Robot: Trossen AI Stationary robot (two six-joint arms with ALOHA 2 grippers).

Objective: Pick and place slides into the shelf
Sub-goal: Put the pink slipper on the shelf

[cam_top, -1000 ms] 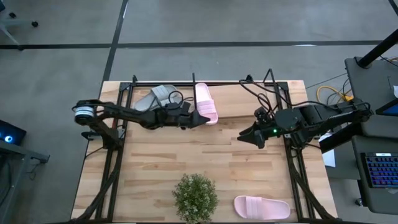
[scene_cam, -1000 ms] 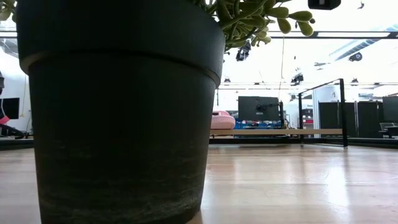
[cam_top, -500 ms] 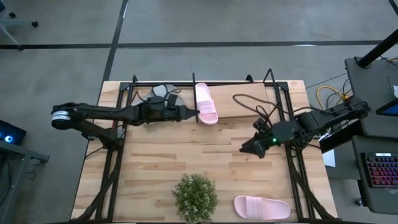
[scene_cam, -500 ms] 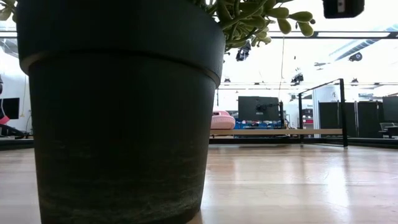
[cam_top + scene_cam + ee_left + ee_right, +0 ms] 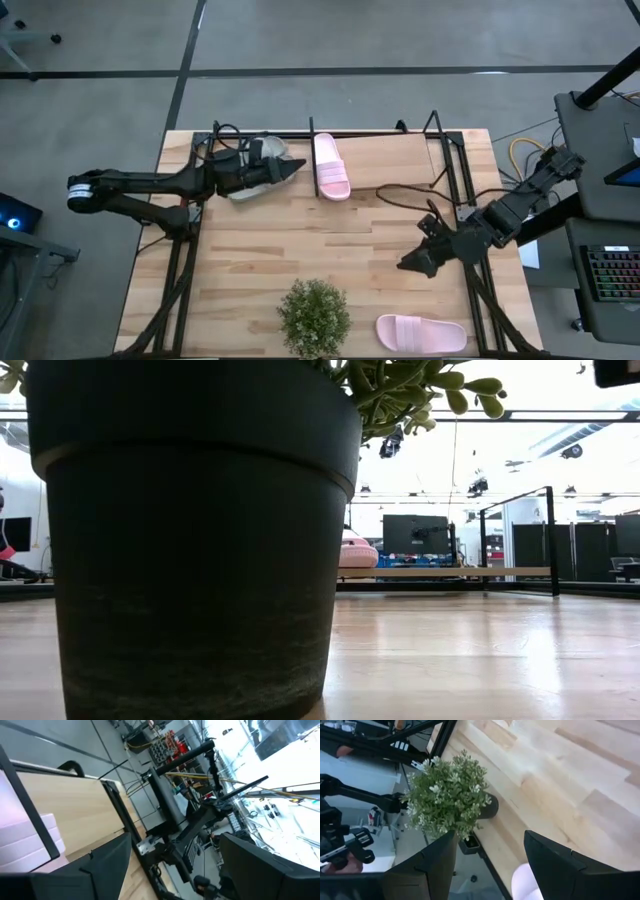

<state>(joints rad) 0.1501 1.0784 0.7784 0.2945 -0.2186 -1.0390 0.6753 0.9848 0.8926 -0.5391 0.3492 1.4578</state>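
A pale pink slide [image 5: 332, 167] lies on the shelf [image 5: 400, 165], a low light-wood board at the table's far side; it also shows in the low view [image 5: 357, 552] and the left wrist view [image 5: 20, 835]. A light grey slide [image 5: 264, 150] lies on the shelf's left part, mostly hidden under my left arm. The second pink slide [image 5: 420, 333] lies on the table near the front right. My left gripper [image 5: 297, 167] is open and empty, just left of the pink slide on the shelf. My right gripper [image 5: 408, 264] is open and empty, above the table, farther back than the front pink slide.
A potted plant [image 5: 314, 315] stands at the table's near edge, left of the front pink slide, and fills the low view [image 5: 190, 530]. Black frame uprights [image 5: 468, 250] run along both table sides. Cables [image 5: 410, 195] trail over the shelf's right part.
My left gripper has drawn back toward the table's left edge, away from the pink slide on the shelf, which stays put. My right gripper has gone toward the table's near edge, toward the pink slide at the front right.
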